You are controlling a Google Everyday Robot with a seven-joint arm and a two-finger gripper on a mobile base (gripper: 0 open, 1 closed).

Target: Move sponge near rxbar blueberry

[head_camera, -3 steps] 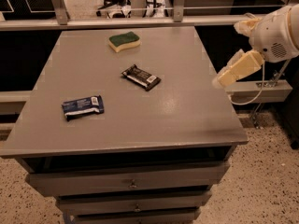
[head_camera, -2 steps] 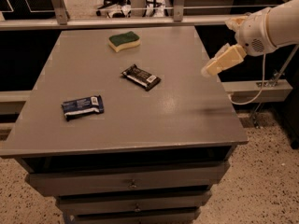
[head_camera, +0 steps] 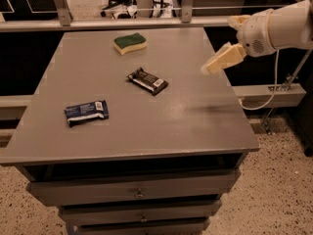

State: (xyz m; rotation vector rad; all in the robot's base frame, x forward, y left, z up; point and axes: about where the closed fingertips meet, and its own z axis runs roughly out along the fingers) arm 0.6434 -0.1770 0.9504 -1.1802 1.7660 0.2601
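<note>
Green-topped sponge (head_camera: pixel 130 42) sits near the far edge of the table (head_camera: pixel 195 126), long axis roughly left-right, well off to the left of the gripper (head_camera: pixel 222 58) and a little farther back. Gripper hovers over the table's right edge, holding and touching nothing; it is fully open. The rxbar blueberry (head_camera: pixel 86 112) lies front-left, well apart from the sponge.
</note>
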